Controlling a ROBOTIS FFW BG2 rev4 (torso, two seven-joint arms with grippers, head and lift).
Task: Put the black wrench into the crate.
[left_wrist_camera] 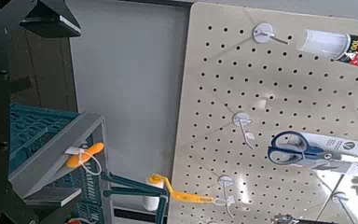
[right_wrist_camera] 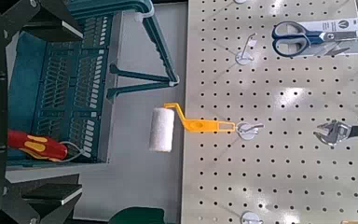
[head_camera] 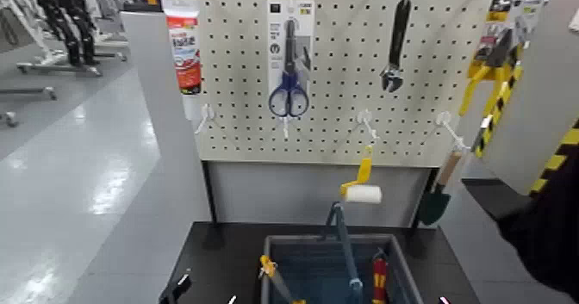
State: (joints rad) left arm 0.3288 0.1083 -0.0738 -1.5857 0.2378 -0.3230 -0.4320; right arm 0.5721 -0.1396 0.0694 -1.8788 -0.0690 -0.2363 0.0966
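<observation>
Hanging vertical, jaw-down: black wrench [head_camera: 397,42] | left tool [left_wrist_camera: 54,110], right tool [right_wrist_camera: 52,110]: near crate [head_camera: 293,240], both wide open, empty

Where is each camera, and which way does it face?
Head view: on the head, facing forward and down at the pegboard and crate; pincer tips show at the bottom edge.
Left wrist view: on the left wrist, facing pegboard and crate; its pincer shows.
Right wrist view: on the right wrist, likewise; its pincer shows.
Head and right wrist share the black wrench.
</observation>
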